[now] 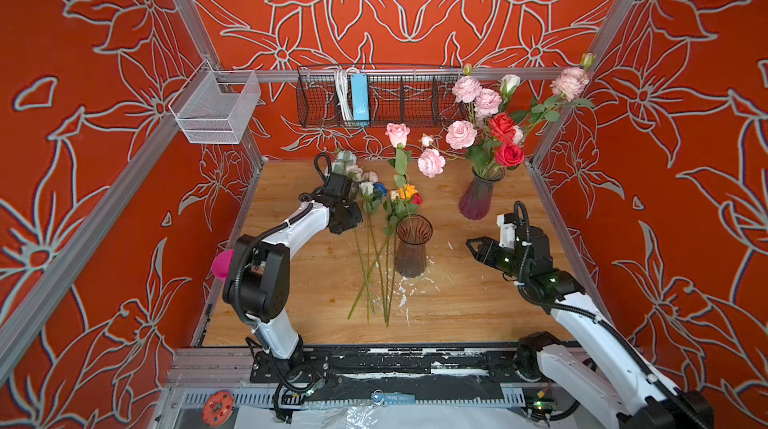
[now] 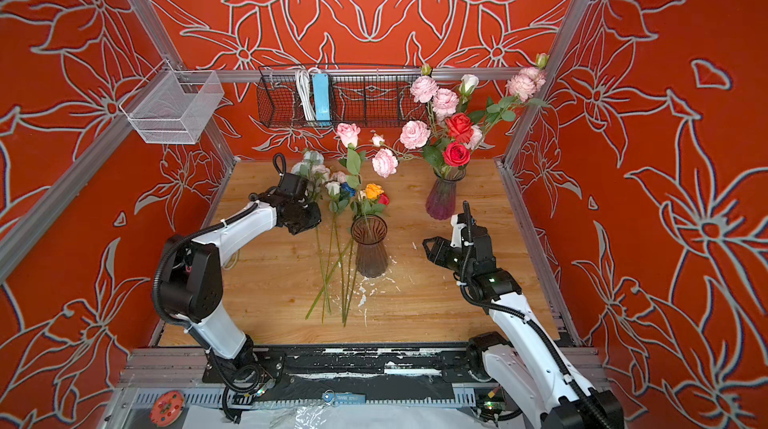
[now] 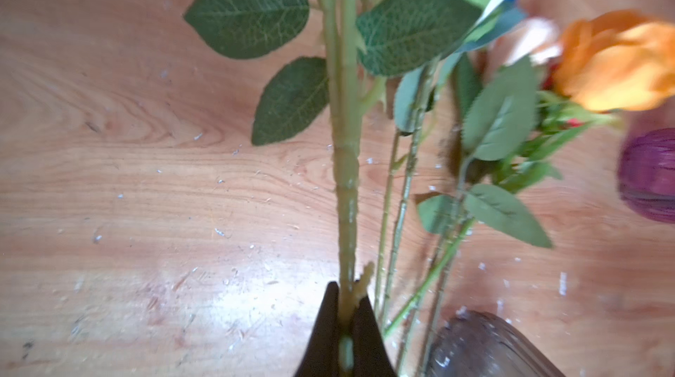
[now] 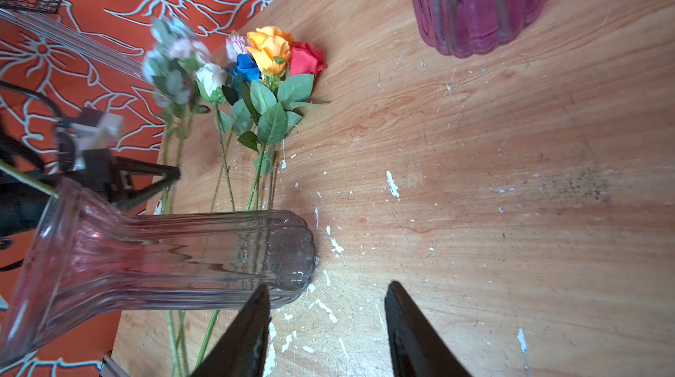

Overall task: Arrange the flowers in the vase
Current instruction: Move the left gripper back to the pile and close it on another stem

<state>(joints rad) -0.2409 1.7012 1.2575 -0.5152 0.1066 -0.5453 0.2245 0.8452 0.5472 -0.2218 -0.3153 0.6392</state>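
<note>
The wooden tabletop point(image 1: 457, 302) is carrying everything, with red flower-patterned walls point(image 1: 415, 11) closing it in. The left arm point(image 1: 291, 223) is rising from its base at the near edge, folding at a high elbow and stretching its white forearm toward the back left of the table, its wrist tipping down over the stems. The right arm point(image 1: 582, 314) is coming up from the near right corner and angling inward, its wrist pointing left and hovering low, to the right of the middle vase.

At the back right a purple vase point(image 1: 478, 198) is standing upright, holding a bouquet point(image 1: 461, 134) of pale pink, red and white blooms. Near the middle a ribbed clear glass vase point(image 1: 412, 248) is also standing upright, with a single pink rose point(image 1: 397, 134) rising from it. Just to its left the loose flowers point(image 1: 374, 248) are lying flat on the wood, stems toward the near edge. Their heads include a white rose point(image 1: 366, 188), a blue rose point(image 1: 380, 189), a yellow-orange rose point(image 1: 408, 191) and a red rose point(image 1: 417, 199). A pale bunch point(image 1: 347, 159) is lying furthest left.

The right gripper point(image 4: 328, 287) is keeping its jaws partly apart with nothing between them, near the clear vase's foot but apart from it. The left gripper point(image 3: 347, 295) is clenched on a thick green stem point(image 3: 345, 174) – leafy and leading toward the pale bunch. Whether it is resting on the table cannot be told.
</note>
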